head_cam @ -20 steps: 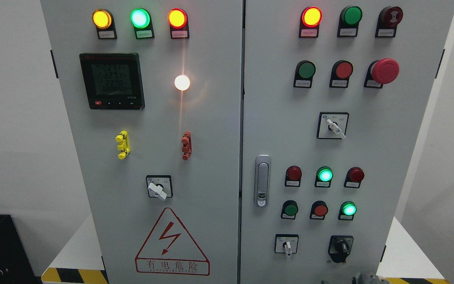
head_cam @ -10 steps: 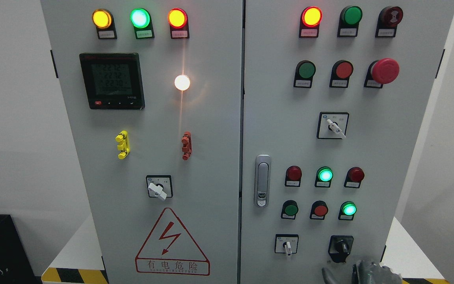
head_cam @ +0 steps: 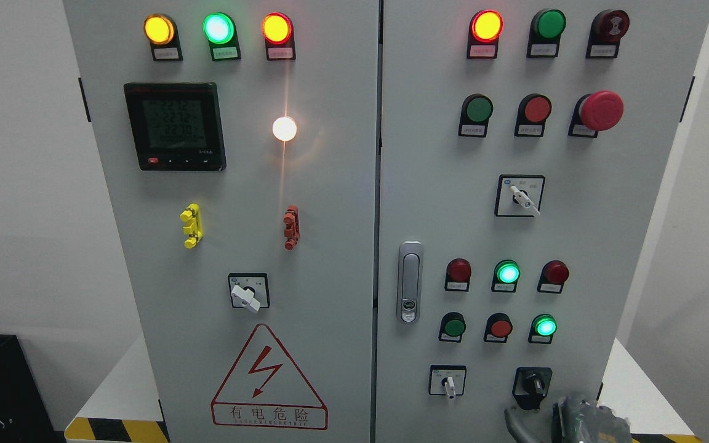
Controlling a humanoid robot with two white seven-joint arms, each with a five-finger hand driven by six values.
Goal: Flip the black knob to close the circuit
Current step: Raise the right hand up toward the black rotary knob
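Grey two-door control cabinet against white walls, standing on a white base with yellow-black hazard tape — indicator lamps lit. Black knob at lower right of the right door. Right hand enters at bottom edge, just below-right of knob, not touching; finger state — cannot tell.

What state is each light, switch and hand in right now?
black knob: upright, untouched
right hand: just below the black knob, grip unclear
white selector: pointing down
green lamps: some lit
top red lamp: lit
mushroom button: not touched
meter: display on
door handle: flush, closed
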